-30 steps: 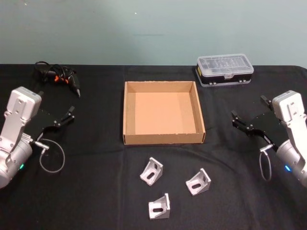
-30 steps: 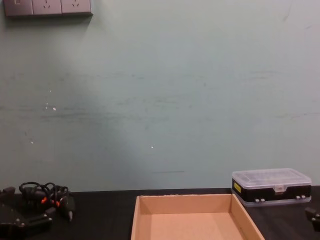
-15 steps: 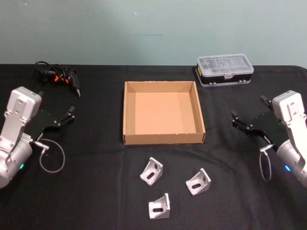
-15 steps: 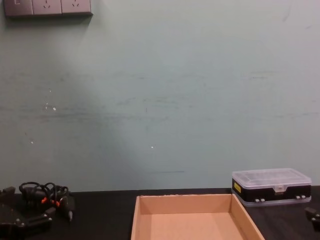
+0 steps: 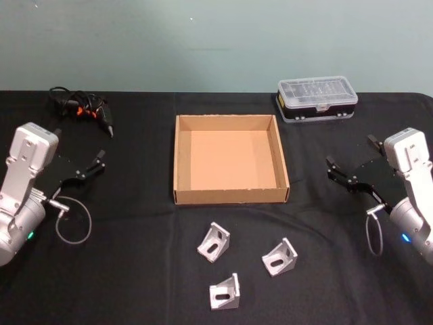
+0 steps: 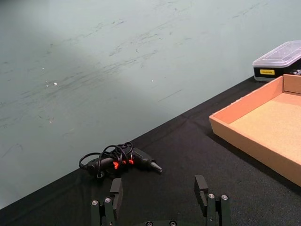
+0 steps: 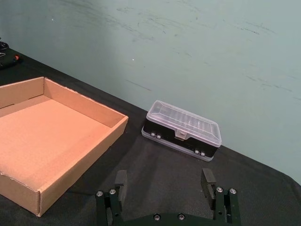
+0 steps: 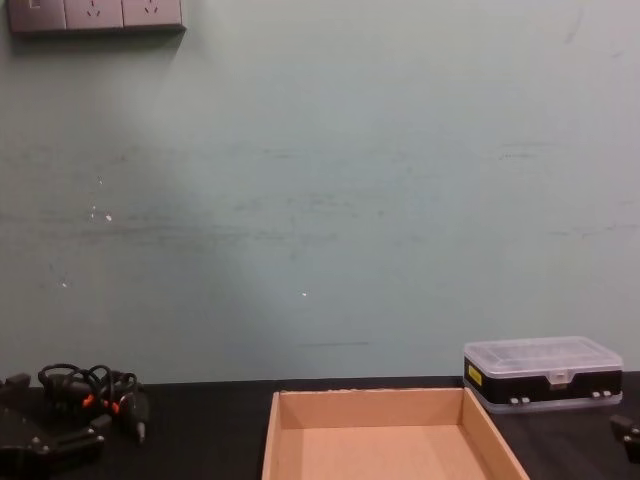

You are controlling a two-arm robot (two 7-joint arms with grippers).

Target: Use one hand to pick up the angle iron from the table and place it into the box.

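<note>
1. Desk (image 5: 135, 271): flat black matte surface that carries every item.
2. Box (image 5: 230, 195): shallow tan cardboard tray with low walls at the desk's centre, standing with nothing inside. Its low walls suggest that a release close above the floor would do.
3. Left pincer (image 6: 159, 188): hangs at the robot's left edge of the desk, well apart from the box. Its two fingers are spread wide with nothing between them.
4. Right pincer (image 7: 163, 181): hangs at the robot's right edge, beside the box's right wall but apart from it. Its fingers are likewise parted and carry nothing.
5. Plastic case (image 5: 316, 97): black base with a clear lid, beyond the box's far right corner. It has no part in the task.
6. Corded tool (image 5: 84, 110): a black body with looped black-and-orange cable, at the far left.
7. Angle irons: left (image 5: 214, 242), right (image 5: 279, 256) and nearest (image 5: 224, 292). All three lie on the desk between the box's front wall and the robot, apart from one another.
   - Likely handling: each appears to be rigid bare metal, dense for its size and smooth, so it will not yield and could slip in a light hold.
   - Suggested hold: close firmly across one flat slotted flange, or across the two side webs, from above. The sloping edges look prone to sliding out.
</note>
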